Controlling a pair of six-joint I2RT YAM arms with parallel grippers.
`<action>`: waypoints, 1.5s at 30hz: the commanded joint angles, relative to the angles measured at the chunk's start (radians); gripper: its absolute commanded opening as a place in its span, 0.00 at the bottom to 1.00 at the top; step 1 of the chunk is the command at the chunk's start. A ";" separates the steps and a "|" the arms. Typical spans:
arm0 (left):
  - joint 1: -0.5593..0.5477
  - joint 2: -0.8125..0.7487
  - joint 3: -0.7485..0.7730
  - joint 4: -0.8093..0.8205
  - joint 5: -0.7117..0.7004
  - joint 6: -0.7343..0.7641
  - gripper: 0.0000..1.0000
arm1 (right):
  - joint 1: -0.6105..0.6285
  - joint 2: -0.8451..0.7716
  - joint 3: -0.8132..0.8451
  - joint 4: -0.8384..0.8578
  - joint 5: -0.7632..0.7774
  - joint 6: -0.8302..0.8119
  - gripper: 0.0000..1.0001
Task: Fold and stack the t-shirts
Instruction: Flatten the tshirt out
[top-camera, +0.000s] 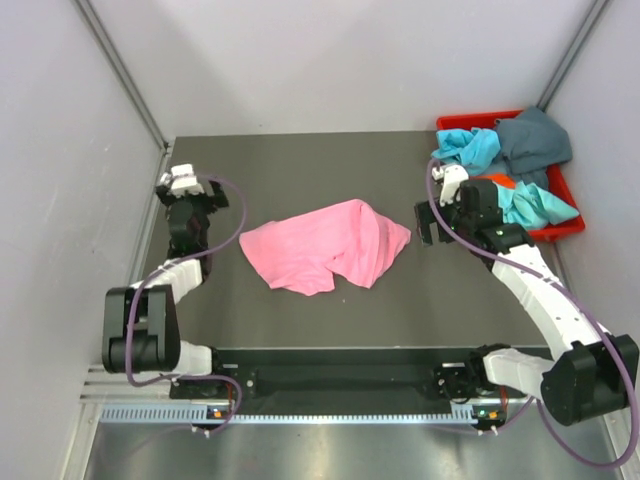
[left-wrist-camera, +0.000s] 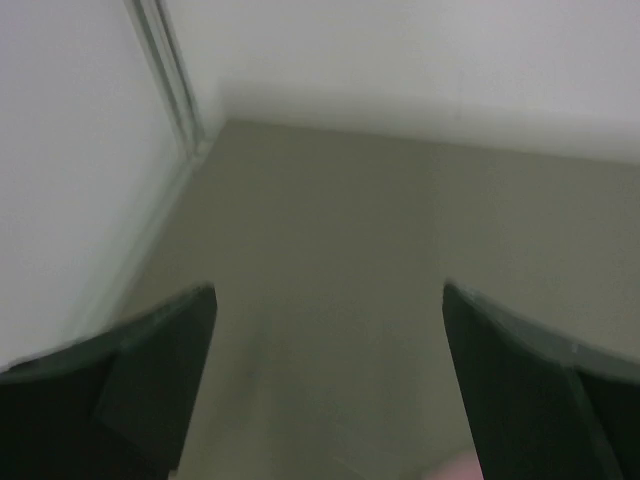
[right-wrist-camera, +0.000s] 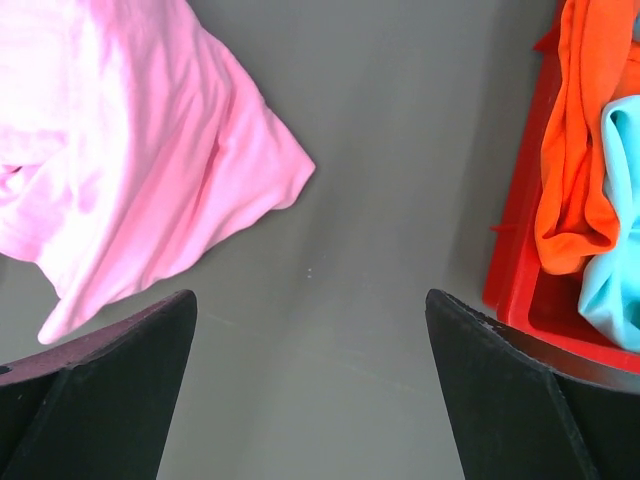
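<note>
L gripper (top-camera: 182, 183) (left-wrist-camera: 330, 340): spread fully wide, empty, touching nothing. It sits well left of the pink t-shirt (top-camera: 325, 245) over bare worktop (top-camera: 300, 165), and its cam shows worktop, wall and a bit of the pink t-shirt.

R gripper (top-camera: 435, 225) (right-wrist-camera: 310, 340): also wide apart and empty. It hangs just right of the pink t-shirt's right edge, btwn that shirt and the red bin (top-camera: 565, 228) (right-wrist-camera: 512, 235). From its wrist cam I see bare worktop btwn the fingers, no contact w/ cloth.

The pink t-shirt (right-wrist-camera: 130, 170) lies crumpled and unfolded on the worktop, about midway btwn the two arms.

The red bin stands right of the pink t-shirt, toward the far right corner. In it:
- turquoise t-shirt (top-camera: 468, 146) bunched at the far left end
- dark teal-grey t-shirt (top-camera: 535, 140) beside that, draped over the far rim
- orange t-shirt (top-camera: 499, 182) (right-wrist-camera: 575, 150), partly seen
- more turquoise cloth (top-camera: 535, 205) (right-wrist-camera: 620, 230) at the near end, touching the orange one
</note>
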 joint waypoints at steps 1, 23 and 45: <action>-0.052 0.029 0.081 -1.274 0.007 -0.010 0.99 | -0.014 -0.016 0.040 0.017 0.002 -0.036 0.97; -0.102 0.390 0.389 -1.522 0.559 -0.275 0.00 | -0.087 0.080 0.057 -0.039 -0.056 -0.065 0.98; -0.128 0.043 1.114 -1.518 0.272 -0.112 0.00 | -0.192 -0.032 0.113 0.036 -0.105 -0.030 0.98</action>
